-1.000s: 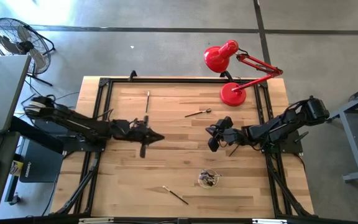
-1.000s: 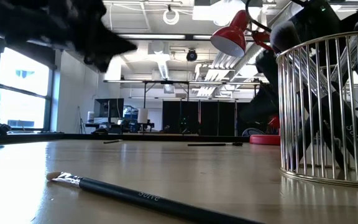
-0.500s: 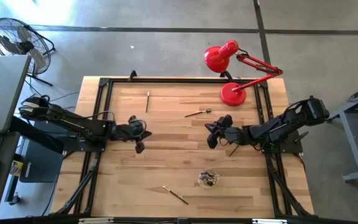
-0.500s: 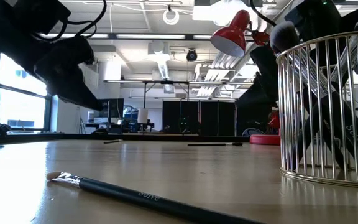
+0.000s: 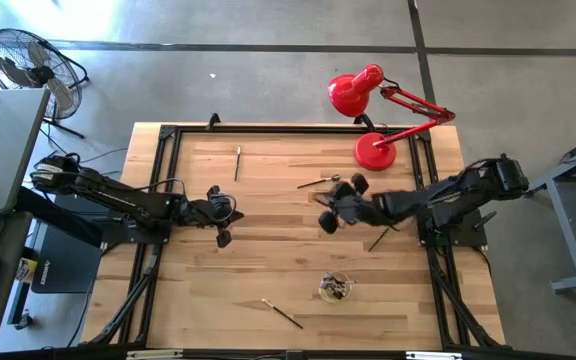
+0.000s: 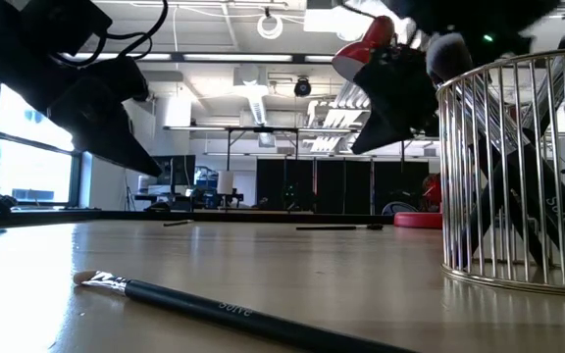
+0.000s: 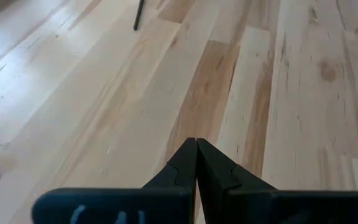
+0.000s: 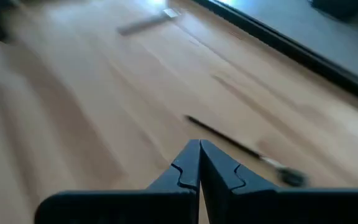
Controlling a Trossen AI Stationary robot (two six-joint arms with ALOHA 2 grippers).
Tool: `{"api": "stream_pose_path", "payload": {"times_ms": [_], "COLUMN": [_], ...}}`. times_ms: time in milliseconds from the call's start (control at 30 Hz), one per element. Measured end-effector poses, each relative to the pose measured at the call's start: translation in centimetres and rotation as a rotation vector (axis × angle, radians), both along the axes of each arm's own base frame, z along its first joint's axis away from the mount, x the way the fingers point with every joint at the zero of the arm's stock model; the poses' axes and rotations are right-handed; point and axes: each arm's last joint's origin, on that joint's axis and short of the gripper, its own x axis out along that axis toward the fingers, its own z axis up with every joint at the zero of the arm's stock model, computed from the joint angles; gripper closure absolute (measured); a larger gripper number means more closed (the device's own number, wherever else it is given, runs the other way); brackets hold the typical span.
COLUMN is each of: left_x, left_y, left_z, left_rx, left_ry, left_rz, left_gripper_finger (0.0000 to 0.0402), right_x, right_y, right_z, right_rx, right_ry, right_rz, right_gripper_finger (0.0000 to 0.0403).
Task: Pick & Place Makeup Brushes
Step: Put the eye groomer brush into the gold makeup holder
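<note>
While the left gripper (image 5: 224, 238) hangs over the table's (image 5: 268, 250) left half with fingers pressed together and empty, one makeup brush (image 5: 237, 163) lies near the far edge and another (image 5: 282, 313) near the front edge. Farther right, the right gripper (image 5: 326, 222), fingers also pressed together, hovers beside a third brush (image 5: 320, 181), with more brushes standing in the wire basket (image 5: 335, 288) toward the front.

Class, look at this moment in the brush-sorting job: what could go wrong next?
1. The right gripper, shut and empty, is near the brush by the red lamp; descending shut, it might knock the brush aside.
2. The wire holder already holds brushes; a careless drop could tip it.
</note>
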Motion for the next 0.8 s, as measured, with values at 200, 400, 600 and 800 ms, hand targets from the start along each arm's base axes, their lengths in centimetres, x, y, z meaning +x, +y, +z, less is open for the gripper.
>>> {"api": "stream_pose_path", "payload": {"times_ms": [200,400,600,800], "left_x": [0.0,0.1,0.0,0.0], "left_y": [-0.2,-0.2,-0.2,-0.2], "left_z": [0.0,0.0,0.0,0.0], "left_rx": [0.012,0.005,0.005,0.005], "left_ry": [0.014,0.011,0.019,0.018], "left_rz": [-0.077,-0.081,-0.083,-0.084], "left_gripper_finger": [0.0401,0.0401,0.0401,0.0401], "right_x": [1.6,2.8,3.8,4.0], "right_y": [-4.2,-8.6,-11.9,-13.6], "right_z": [3.0,3.1,0.5,-1.6], "right_rx": [0.145,0.283,0.339,0.189], "right_ry": [0.31,0.494,0.69,0.875], "right_rz": [0.001,0.059,0.143,0.237], "right_gripper_finger": [0.0401,0.0383,0.0334,0.0284]}}
